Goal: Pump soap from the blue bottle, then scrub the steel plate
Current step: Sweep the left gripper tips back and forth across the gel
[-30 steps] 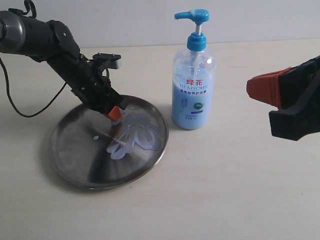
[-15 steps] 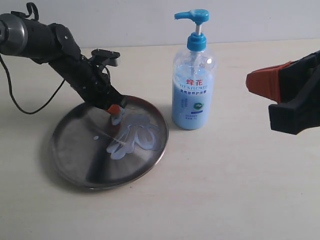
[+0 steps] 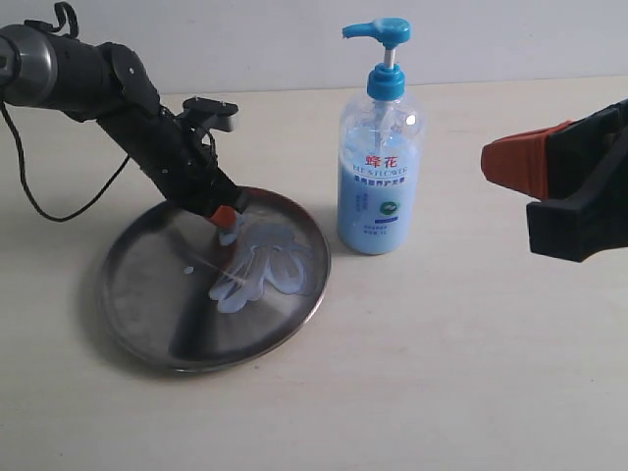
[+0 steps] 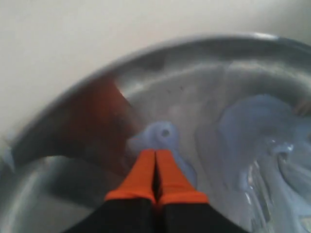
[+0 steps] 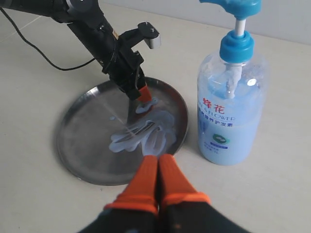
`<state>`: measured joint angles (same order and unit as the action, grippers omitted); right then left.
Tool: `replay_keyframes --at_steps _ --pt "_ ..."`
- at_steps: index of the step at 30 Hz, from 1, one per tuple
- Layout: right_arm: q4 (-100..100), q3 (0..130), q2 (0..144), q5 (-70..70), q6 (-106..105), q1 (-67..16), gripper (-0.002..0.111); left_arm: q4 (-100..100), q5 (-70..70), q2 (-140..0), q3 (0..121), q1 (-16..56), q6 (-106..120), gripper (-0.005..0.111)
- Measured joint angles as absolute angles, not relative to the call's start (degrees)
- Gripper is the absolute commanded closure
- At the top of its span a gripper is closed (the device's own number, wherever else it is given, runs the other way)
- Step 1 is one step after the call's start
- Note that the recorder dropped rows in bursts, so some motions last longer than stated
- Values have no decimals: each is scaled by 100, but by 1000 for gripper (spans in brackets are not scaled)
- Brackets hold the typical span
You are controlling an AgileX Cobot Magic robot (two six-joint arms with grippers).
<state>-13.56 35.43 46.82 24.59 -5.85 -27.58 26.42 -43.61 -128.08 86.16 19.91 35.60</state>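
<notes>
left gripper (image 4: pixel 155 153): jaws pressed together with nothing between them. I see no sponge or pad. The orange tips sit down in the soap (image 3: pixel 265 265).
right gripper (image 5: pixel 158 158): also clamped on nothing. It hovers over the right edge of the table (image 3: pixel 471 373), well apart from everything.
steel plate (image 3: pixel 137 294): on the left half of the table, closer to the near edge than the bottle is. Nothing pins it down.
blue bottle (image 3: pixel 380 186): upright near mid-table, toward the far edge, just beside the plate's right rim. There's a small gap at the base.
soap spread: squiggles cover only the plate's right-centre. The left half looks bare and dry.
risk 1, plate skates: I'm pushing on a slick, loose plate with one arm, so a sideways stroke probably drags the plate instead of scrubbing it.
risk 2, plate tips: the tips are near the far-right rim, so downward force there may lever the opposite rim up.
risk 3, bottle hit: a stroke toward the right edge, or a sliding plate, bumps the bottle. It's tall with the pump head (image 3: pixel 378 31) up high, so I judge it easy to topple.
risk 4, rim catch: tips running off the soap patch can hook the raised rim and flick the plate.
risk 5, cable (image 3: pixel 59 211): it loops by the left edge near the plate and may snag on wide sweeps.
mitigation: use short strokes toward the plate's centre, and have the right gripper brace the rim.
</notes>
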Motion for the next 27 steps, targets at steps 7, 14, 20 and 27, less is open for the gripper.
replay_keyframes --at_steps 7,14,20,27 --pt "-1356 3543 4682 2459 -585 -2758 108 2715 -5272 -12808 8637 2001 3571 107" --pt "-1356 3543 4682 2459 -585 -2758 108 2642 -5648 -12808 8637 2292 3560 107" --pt "-1424 3543 4682 2470 -585 -2758 108 2278 -4978 -12760 8637 2393 3067 107" --pt "-1465 3543 4682 2470 -585 -2758 108 1655 -3934 -12748 8637 2393 2511 107"
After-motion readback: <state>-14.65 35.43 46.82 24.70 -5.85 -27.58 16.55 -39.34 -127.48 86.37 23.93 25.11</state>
